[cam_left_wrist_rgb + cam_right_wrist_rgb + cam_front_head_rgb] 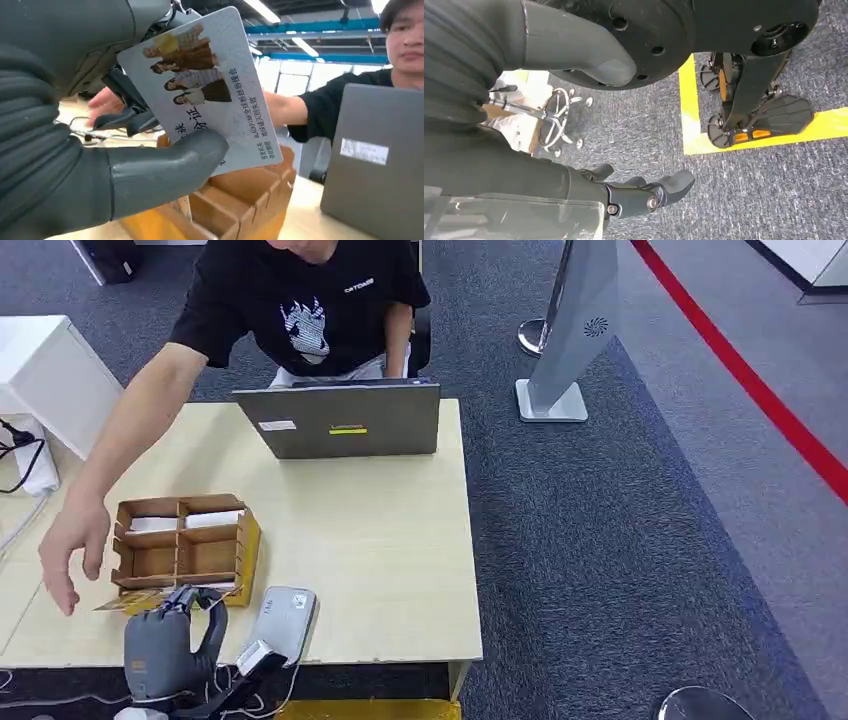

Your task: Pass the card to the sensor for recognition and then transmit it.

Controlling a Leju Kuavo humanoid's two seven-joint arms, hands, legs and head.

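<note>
Left wrist view puts the card close up: the left hand pinches it between the thick grey thumb and the darker fingers behind it, so its printed face shows. That face carries a picture of four people and lines of Chinese writing, with "BLACKPINK" readable in the small print along one edge; the rest I cannot make out. Just below the held card sits the brown cardboard divider box with its yellow side, and beyond the hand a grey laptop stands open with its back to the robot, bearing a white sticker and a small yellow one. From the head view, the left hand hovers over the near edge of the pale wooden table, with the flat grey sensor lying just to its right. A person in a black printed T-shirt sits behind the laptop, reaching a hand out above the table to the left of the box. Grey carpet covers the floor, with a red barrier belt strung above it. The right hand hangs over carpet and yellow floor tape, fingers loosely curled and holding nothing.
</note>
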